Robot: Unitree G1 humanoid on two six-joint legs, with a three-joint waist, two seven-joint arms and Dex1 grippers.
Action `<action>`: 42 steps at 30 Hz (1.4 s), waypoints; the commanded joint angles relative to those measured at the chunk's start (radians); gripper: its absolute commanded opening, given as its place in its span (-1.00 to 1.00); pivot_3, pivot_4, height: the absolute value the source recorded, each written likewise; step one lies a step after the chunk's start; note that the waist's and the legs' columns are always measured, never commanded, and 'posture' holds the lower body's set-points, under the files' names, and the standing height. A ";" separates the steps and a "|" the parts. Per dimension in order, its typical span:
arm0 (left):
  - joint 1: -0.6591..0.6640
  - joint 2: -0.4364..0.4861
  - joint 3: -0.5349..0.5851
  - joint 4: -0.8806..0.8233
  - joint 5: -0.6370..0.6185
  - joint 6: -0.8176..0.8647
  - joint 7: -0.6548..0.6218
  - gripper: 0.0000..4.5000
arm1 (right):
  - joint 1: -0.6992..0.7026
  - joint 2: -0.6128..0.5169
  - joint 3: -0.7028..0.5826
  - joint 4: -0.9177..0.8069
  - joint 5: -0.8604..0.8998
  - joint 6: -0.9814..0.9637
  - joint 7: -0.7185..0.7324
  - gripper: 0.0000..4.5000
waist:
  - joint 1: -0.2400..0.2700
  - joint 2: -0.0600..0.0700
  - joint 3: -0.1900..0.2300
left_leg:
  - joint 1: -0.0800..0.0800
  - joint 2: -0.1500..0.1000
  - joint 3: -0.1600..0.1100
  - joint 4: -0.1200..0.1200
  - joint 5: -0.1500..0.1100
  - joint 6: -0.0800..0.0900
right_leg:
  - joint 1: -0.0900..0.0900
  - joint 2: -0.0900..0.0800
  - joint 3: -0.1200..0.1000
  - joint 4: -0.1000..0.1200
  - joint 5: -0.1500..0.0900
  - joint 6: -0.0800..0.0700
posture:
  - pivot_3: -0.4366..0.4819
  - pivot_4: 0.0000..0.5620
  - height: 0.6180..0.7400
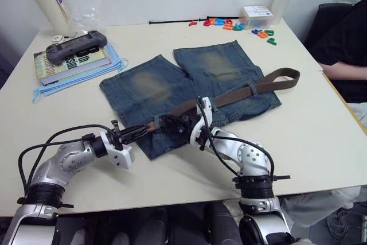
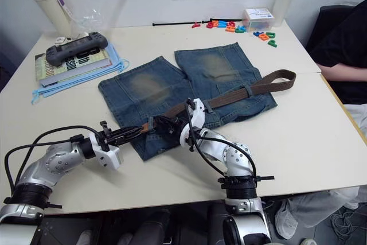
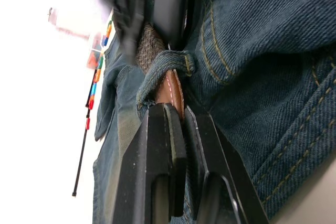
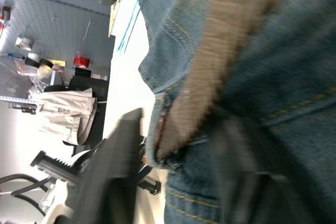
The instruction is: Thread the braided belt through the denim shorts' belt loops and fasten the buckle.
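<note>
Denim shorts (image 1: 189, 87) spread flat on the table (image 1: 321, 142), waistband toward the robot. Braided belt (image 1: 252, 88) laid along the waistband, far end curling off past the shorts on the right. Left gripper (image 3: 181, 116) clenched on the belt's leather tip, just where it exits a belt loop (image 3: 165, 69). Right gripper (image 1: 178, 125) pressed onto the waistband just beside the left gripper, fingers straddling the belt; cannot tell whether clamped or released. Buckle not discernible. Middle of the belt partly hidden under the right gripper. Farther off: game controller (image 1: 75, 45) on a stack of books (image 1: 69, 64), bottle (image 1: 49, 5), coloured letters (image 1: 229, 25).
</note>
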 commanded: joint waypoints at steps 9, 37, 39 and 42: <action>0.038 0.049 -0.035 -0.029 -0.031 0.030 0.011 -1.00 | 0.053 -0.488 -0.116 -0.412 0.176 0.121 -0.047 1.00 | 0.005 0.000 0.000 | -0.001 0.001 0.000 0.000 0.000 0.001 | 0.001 -0.001 0.000 -0.002 0.000 0.000 | -0.05 -0.47 -0.41; 0.147 0.088 0.033 -0.135 -0.084 0.115 0.035 -1.00 | 0.087 -0.604 0.143 -0.188 -0.685 -0.025 0.335 -0.97 | 0.023 -0.001 0.000 | 0.000 0.001 -0.003 -0.002 0.000 0.001 | 0.006 -0.001 -0.001 -0.011 0.001 0.003 | -0.05 -0.47 -0.41; 0.182 0.124 0.069 -0.118 -0.080 0.112 0.051 -1.00 | 0.089 -0.591 0.138 -0.187 -0.701 -0.019 0.344 -0.97 | 0.021 -0.001 -0.001 | 0.000 0.001 -0.003 -0.002 0.000 0.001 | 0.006 -0.001 -0.001 -0.011 0.001 0.003 | -0.05 -0.47 -0.41; 0.243 0.187 0.128 -0.074 -0.081 0.097 0.084 -1.00 | 0.087 -0.574 0.129 -0.186 -0.721 -0.012 0.355 -0.97 | 0.020 -0.001 -0.001 | 0.000 0.001 -0.003 -0.002 -0.001 0.001 | 0.006 0.000 0.000 -0.010 0.001 0.002 | -0.05 -0.47 -0.41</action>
